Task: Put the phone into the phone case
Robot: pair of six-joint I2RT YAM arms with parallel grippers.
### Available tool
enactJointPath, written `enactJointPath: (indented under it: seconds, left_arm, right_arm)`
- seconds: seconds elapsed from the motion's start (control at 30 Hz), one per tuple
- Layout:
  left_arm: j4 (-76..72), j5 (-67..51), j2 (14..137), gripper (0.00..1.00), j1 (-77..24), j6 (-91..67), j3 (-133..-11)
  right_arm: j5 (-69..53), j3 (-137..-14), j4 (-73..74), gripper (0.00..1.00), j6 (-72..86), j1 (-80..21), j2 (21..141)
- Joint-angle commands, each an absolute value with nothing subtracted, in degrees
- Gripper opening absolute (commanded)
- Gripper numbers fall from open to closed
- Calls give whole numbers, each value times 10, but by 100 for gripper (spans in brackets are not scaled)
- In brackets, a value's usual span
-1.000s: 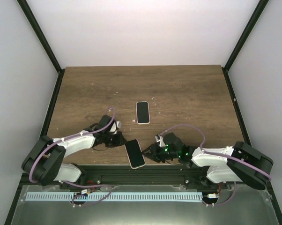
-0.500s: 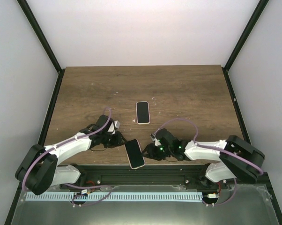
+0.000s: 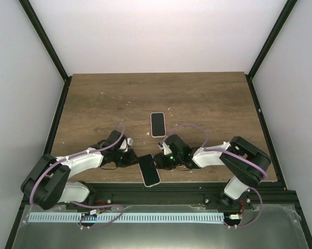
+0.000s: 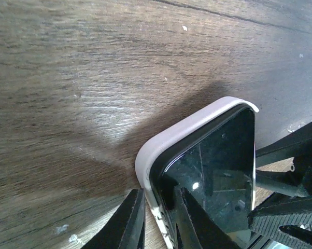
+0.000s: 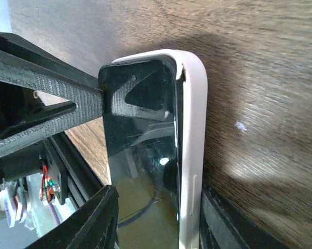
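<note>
- Step in hand, by the look of it: seating the phone (image 3: 150,169) in the phone case (image 4: 145,168), the final press-in rather than the first fit.
- Lies askew at the near middle of the table (image 3: 213,98), close to the near edge, black glass up inside the cream rim, with a gripper at each long side.
- Seems mostly bedded. At the far corner in the right wrist view there is a small gap between glass and rim, so likely not home all round.
- For the left gripper (image 4: 158,202): narrow, pinched on the phone case's side wall, one finger outside the cream rim, the other over the edge of the glass.
- For the right gripper (image 5: 158,207): partway apart, at the case's right long side. Impossible to tell whether pressing or merely flanking.
- Farther back, well apart from both grippers: a second cream-edged slab (image 3: 157,124), untouched.
- Next move probably calls for downward pressure on the unseated corner while pinning the case to the table, not a sideways squeeze.
- Worth guarding against: nudging the pair over the near edge, and levering the rim open with the pinching finger.
</note>
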State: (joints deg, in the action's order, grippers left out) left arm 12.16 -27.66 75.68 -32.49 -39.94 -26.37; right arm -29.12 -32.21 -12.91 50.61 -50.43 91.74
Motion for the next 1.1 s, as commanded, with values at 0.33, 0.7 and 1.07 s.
enactJointPath:
  seconds: [0.33, 0.7, 1.07]
  left_arm:
    - [130, -278, 737, 23, -328, -403, -290]
    - [18, -371, 759, 38, -327, -415, -306]
    - [58, -409, 532, 70, -326, -455, -296]
  right_arm:
    - [-301, -298, -217, 15, 549, -458, 901]
    - [-311, -246, -269, 11, 561, -419, 838]
    - [-394, -193, -282, 9, 511, -410, 613]
